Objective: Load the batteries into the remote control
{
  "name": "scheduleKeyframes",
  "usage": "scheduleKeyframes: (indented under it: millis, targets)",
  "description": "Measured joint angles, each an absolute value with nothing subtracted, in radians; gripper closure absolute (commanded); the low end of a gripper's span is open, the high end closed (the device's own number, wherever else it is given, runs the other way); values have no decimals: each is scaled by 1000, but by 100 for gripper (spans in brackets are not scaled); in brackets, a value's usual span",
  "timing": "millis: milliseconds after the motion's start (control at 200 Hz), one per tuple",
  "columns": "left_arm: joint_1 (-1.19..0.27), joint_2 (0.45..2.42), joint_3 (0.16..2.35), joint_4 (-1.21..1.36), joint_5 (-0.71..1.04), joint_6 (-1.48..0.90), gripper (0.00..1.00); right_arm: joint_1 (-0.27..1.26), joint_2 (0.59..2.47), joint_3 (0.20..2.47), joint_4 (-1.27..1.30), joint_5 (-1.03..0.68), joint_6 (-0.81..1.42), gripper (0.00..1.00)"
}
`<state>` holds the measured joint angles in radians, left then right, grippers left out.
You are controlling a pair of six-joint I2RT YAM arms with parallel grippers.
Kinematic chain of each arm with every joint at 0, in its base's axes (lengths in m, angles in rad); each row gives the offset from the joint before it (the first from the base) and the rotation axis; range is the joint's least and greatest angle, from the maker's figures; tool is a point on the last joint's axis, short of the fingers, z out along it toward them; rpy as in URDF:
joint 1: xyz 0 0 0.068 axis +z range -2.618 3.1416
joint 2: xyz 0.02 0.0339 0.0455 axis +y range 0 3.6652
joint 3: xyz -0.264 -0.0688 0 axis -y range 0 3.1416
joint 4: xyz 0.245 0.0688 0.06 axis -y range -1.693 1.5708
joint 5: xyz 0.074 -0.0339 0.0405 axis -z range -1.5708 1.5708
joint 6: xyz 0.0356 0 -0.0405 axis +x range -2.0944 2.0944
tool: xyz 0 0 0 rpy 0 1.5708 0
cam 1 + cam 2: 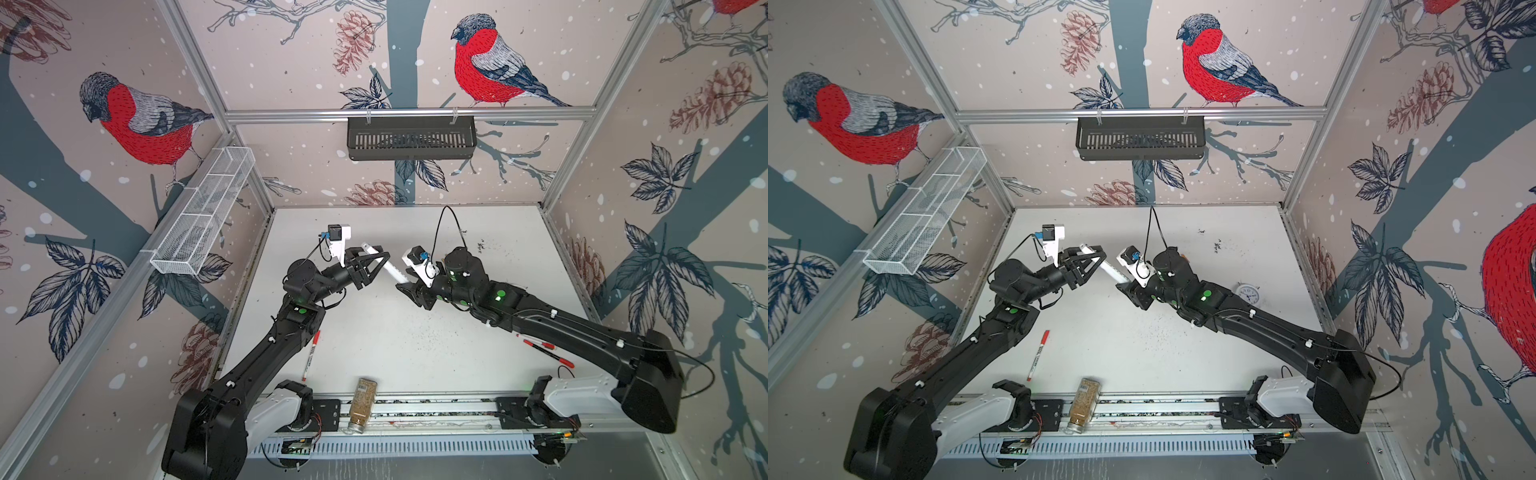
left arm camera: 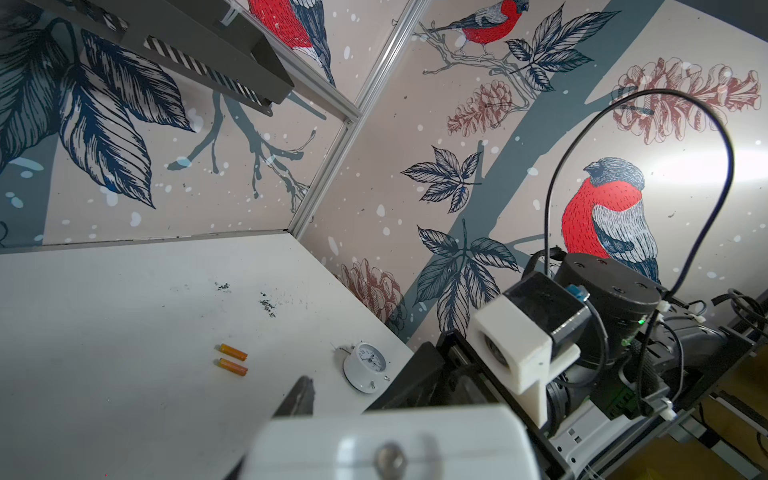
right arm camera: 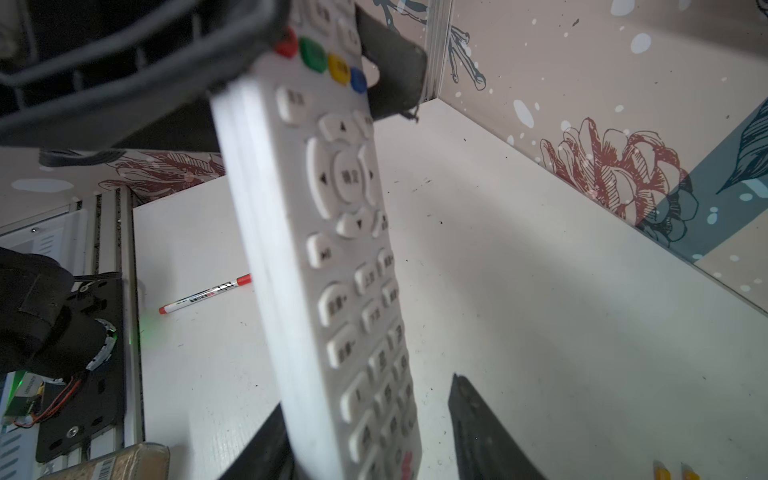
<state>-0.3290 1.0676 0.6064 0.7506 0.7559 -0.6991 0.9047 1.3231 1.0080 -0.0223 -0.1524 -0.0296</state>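
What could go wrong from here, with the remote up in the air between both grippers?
1. The left gripper alone clamps the remote. The right gripper straddles its other end with a gap at one finger. A release before the right closes could drop it.
2. The batteries lie loose, side by side near the clock. Picking one may nudge or roll the other.
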Motion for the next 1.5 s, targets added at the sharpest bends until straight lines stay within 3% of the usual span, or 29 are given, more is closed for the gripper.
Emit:
scheduleKeyframes:
  millis: [220,340,425,575,881,1051,1241,1431,1501]
  targets:
    - [-336,1076,613,749,752,-696,59,924,1361,1035,-35,-111,-52,60]
    - [-337,1082,616,744,737,-701,54,928,1365,1042,-46,-97,-66,67]
    - [-338,1085,616,731,731,-708,42,926,1365,1051,-66,-94,-78,69]
    - [-342,1087,616,731,767,-700,3,880,1355,1054,-74,-155,-47,71]
    - [-364,1082,599,767,815,-699,3,738,1319,976,-28,-625,32,72]
    - [-387,1090,599,806,867,-701,14,692,1291,899,89,-891,112,74]
    - [-408,1106,599,879,923,-732,30,674,1296,867,185,-1065,167,74]
    - [-411,1105,599,907,957,-738,69,665,1322,867,217,-1134,191,73]
    - [-414,1102,599,907,965,-733,75,659,1331,867,217,-1147,206,72]
